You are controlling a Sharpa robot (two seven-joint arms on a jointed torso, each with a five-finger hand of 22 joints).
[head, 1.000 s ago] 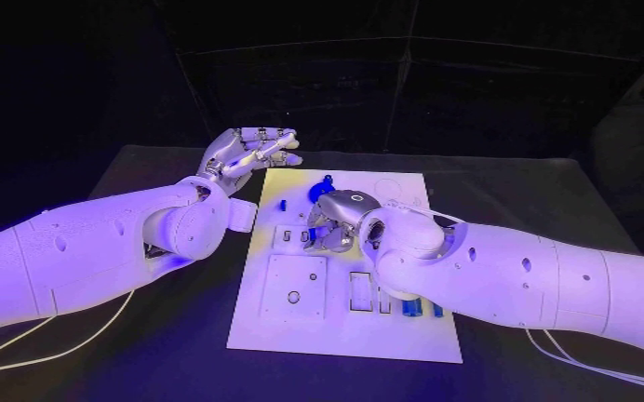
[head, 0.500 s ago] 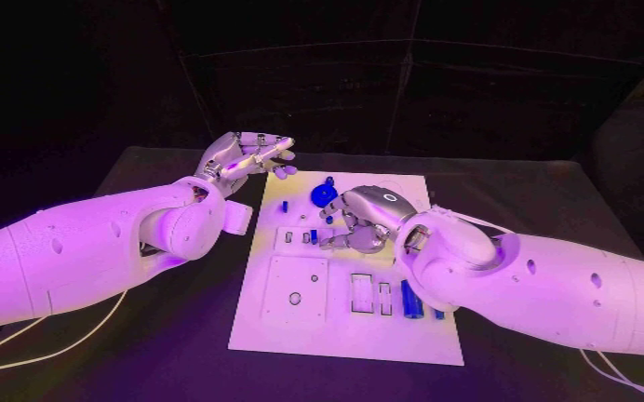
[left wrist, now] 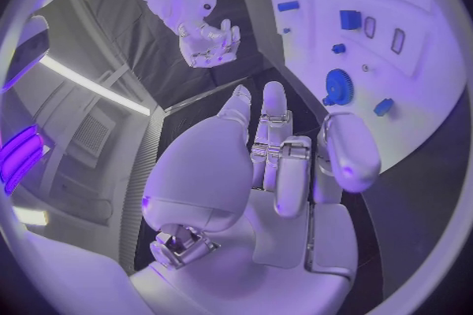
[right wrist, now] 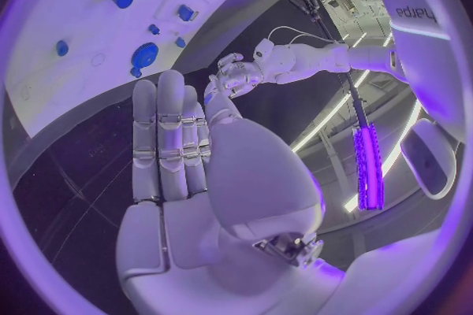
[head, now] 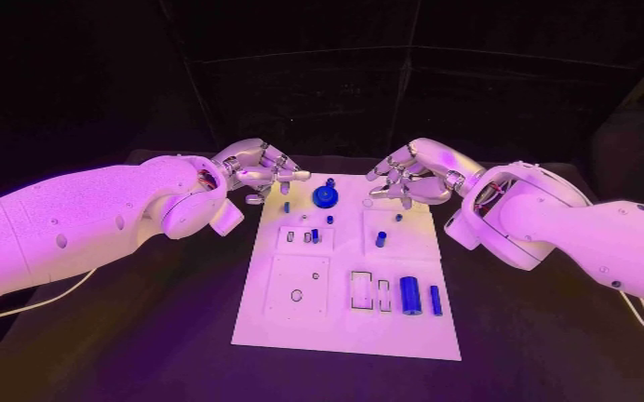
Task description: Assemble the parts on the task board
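Both hands hung above the task board's (head: 342, 323) far end

We saw the left hand (head: 258, 169) and right hand (head: 419, 174) curled on nothing; fingertips left the blue gear's (head: 325, 196) surroundings in view

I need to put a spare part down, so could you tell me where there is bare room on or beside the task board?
The black table left of the task board and near its front edge is bare, as is the board's front strip. The board's far half is crowded: the blue gear, small parts, and the left hand and right hand above its far corners.
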